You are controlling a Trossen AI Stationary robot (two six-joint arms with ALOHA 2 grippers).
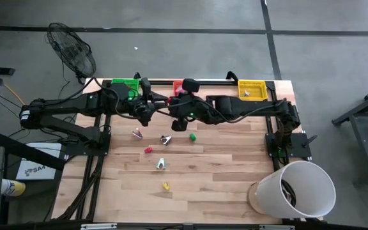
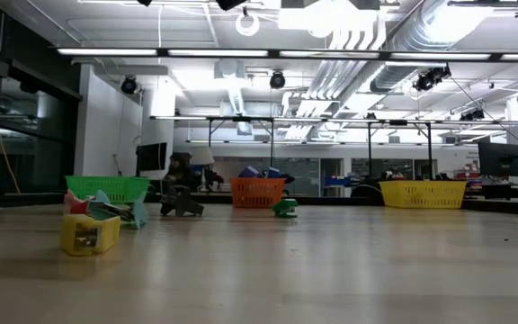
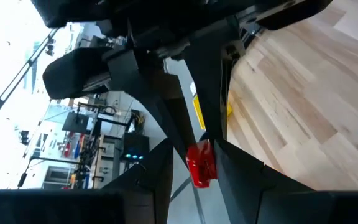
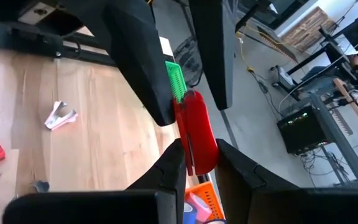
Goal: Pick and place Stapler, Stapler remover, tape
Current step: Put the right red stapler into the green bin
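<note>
A red stapler [image 4: 196, 130] hangs in the air over the far middle of the table, in front of the orange bin [image 1: 179, 85]. My left gripper [image 1: 160, 105] and my right gripper [image 1: 173, 108] meet there tip to tip, only the right one shut on the stapler. Loose on the wood lie a pale stapler remover [image 4: 59, 116], a grey one [image 1: 165, 139], a white-green one [image 1: 161, 164], a yellow stapler [image 2: 88, 234], a red block [image 1: 148, 149] and a green block [image 1: 192, 136]. Rolls of tape [image 4: 194, 208] lie in the orange bin. My left gripper has one end of the red stapler [image 3: 201, 167] between its two open fingers, coming nearly level from the table's left. The stapler is lifted clear of the table. My right gripper's fingers [image 3: 176, 118] reach in from the opposite side. My right gripper pinches the other end of the stapler [image 4: 197, 163] between its two fingers, slanting down from the table's right, along the stapler's length. The stapler's body runs out past the fingertips to my left gripper's fingers [image 4: 151, 93].
A green bin [image 1: 125, 85], the orange bin and a yellow bin [image 1: 252, 89] line the far edge. A white bucket [image 1: 299, 188] stands off the near right corner. A fan [image 1: 72, 48] stands beyond the far left. The near half of the wood holds few items.
</note>
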